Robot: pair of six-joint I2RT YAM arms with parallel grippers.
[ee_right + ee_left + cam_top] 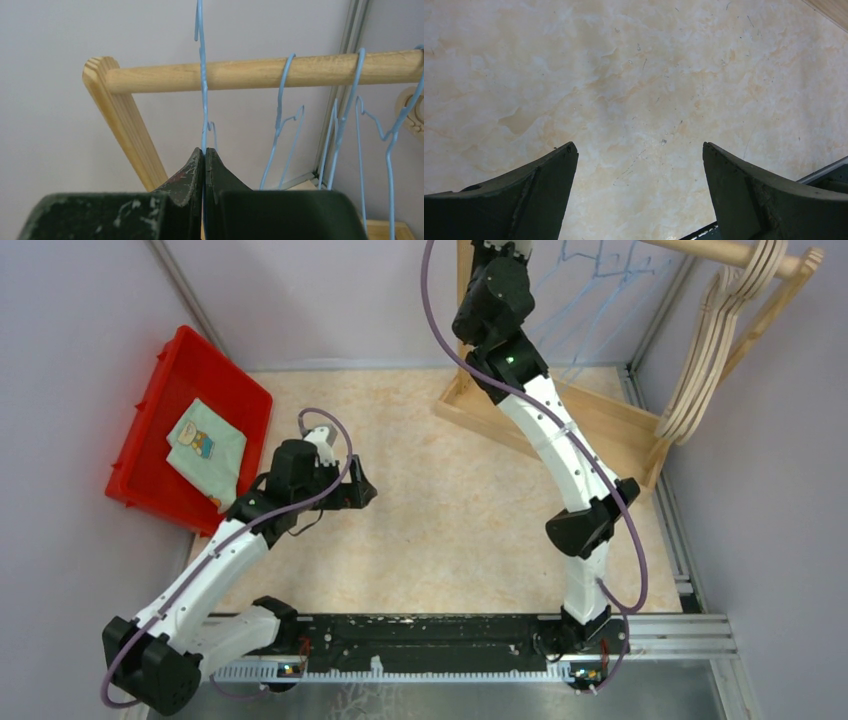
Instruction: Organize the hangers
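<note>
My right gripper [204, 149] is shut on a thin light-blue wire hanger [202, 75] and holds it upright in front of the wooden rack rod [260, 73], near the rod's left end. Its hook runs up past the rod, out of view at the top. Other light-blue wire hangers [281, 105] hang on the rod to the right; they also show faintly in the top view [600, 280]. Several beige wooden hangers [715, 340] hang at the rod's right end. My left gripper [639, 150] is open and empty above the bare table [624, 75]; it also shows in the top view [352, 485].
The wooden rack frame [600, 420] stands at the back right with its base on the table. A red bin [160, 400] holding a folded cloth [205, 445] sits at the left. Grey walls close the cell. A metal rail [450, 640] runs along the front edge.
</note>
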